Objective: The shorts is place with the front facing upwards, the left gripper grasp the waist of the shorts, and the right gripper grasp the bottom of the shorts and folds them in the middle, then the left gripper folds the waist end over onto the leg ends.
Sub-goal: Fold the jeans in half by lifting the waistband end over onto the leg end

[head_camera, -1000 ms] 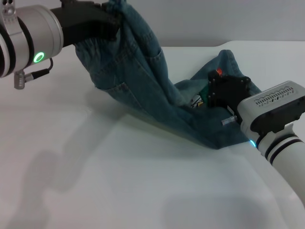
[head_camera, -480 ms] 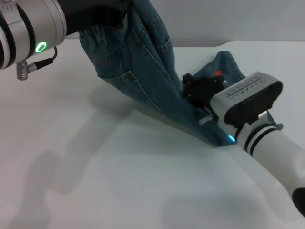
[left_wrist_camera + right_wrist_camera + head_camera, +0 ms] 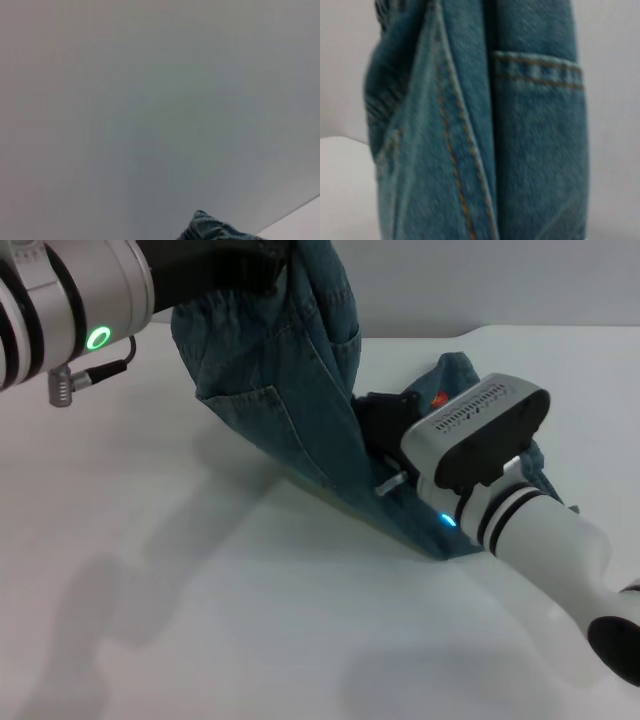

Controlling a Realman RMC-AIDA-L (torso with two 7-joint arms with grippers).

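Since the earlier frames the right arm has slid in toward the shorts (image 3: 300, 410) and the left has carried the waist (image 3: 225, 320) higher and inward. White bench (image 3: 180, 590) carries the lower denim; the upper part hangs in the air. Left end effector (image 3: 235, 265) is clamped on the waist, up high at the far left. Right end effector (image 3: 385, 425) is low, pressed against the bottom of the shorts (image 3: 450, 530) near the bench; cannot tell if its fingers are apart or together. To do this fold well, probably keep the denim taut and the leg ends pinned flat while the waist comes over. Count: one bench, one pair of shorts, two arms, two end effectors.
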